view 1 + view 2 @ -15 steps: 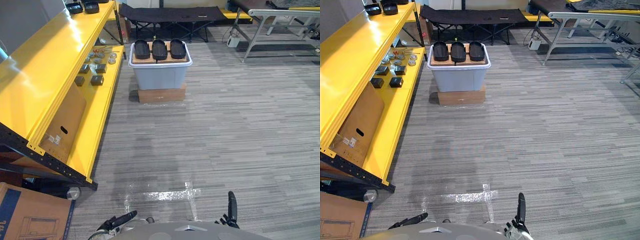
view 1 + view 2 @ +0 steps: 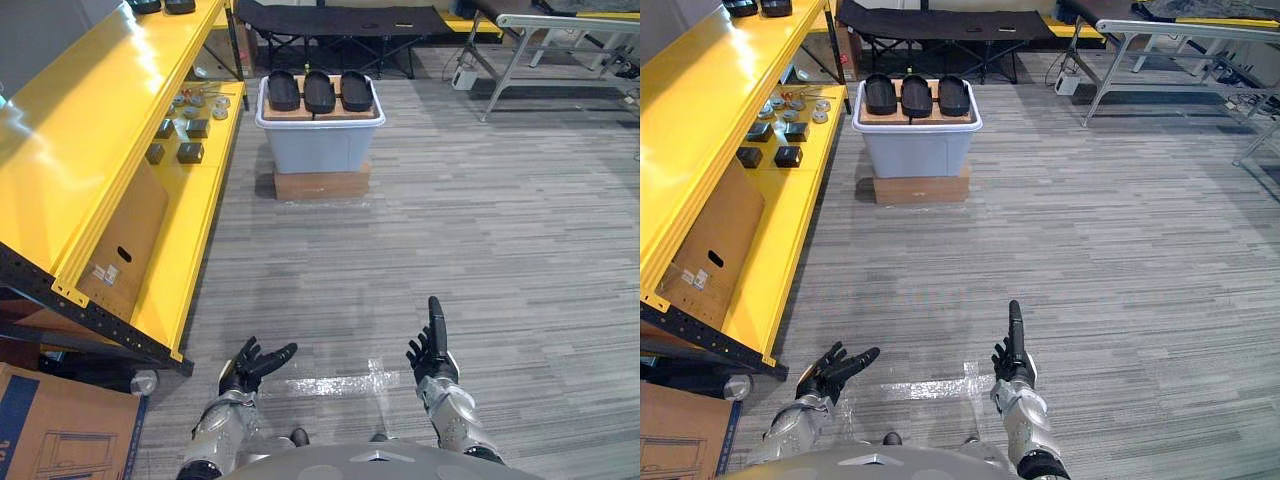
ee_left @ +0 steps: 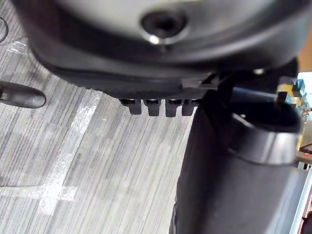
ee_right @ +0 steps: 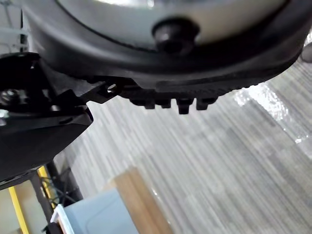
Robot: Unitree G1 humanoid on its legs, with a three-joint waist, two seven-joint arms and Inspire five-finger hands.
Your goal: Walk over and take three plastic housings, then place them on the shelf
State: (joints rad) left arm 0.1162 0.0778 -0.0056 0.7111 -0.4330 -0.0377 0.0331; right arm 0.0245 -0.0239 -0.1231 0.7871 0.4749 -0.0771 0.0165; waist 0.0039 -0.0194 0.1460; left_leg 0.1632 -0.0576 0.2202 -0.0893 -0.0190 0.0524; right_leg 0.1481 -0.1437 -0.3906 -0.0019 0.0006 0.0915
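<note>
Three black plastic housings (image 2: 319,91) lie side by side on a wooden board atop a grey bin (image 2: 320,140) far ahead on the floor. The yellow shelf (image 2: 90,140) runs along the left. Low in the eye views, my left hand (image 2: 252,366) is raised over the floor with its fingers spread and nothing in it. My right hand (image 2: 434,345) is also raised, fingers straight and pointing ahead, empty. Both hands are far short of the bin.
The bin stands on a flat cardboard box (image 2: 322,184). Small dark parts (image 2: 180,150) sit on the shelf's lower level. A cardboard box (image 2: 60,425) stands at the lower left. A black cot (image 2: 340,22) and a metal table frame (image 2: 560,50) stand at the back.
Both arms have risen into view from the bottom edge, hands now spread over the floor. The whole picture has shifted slightly, so the camera moved.
</note>
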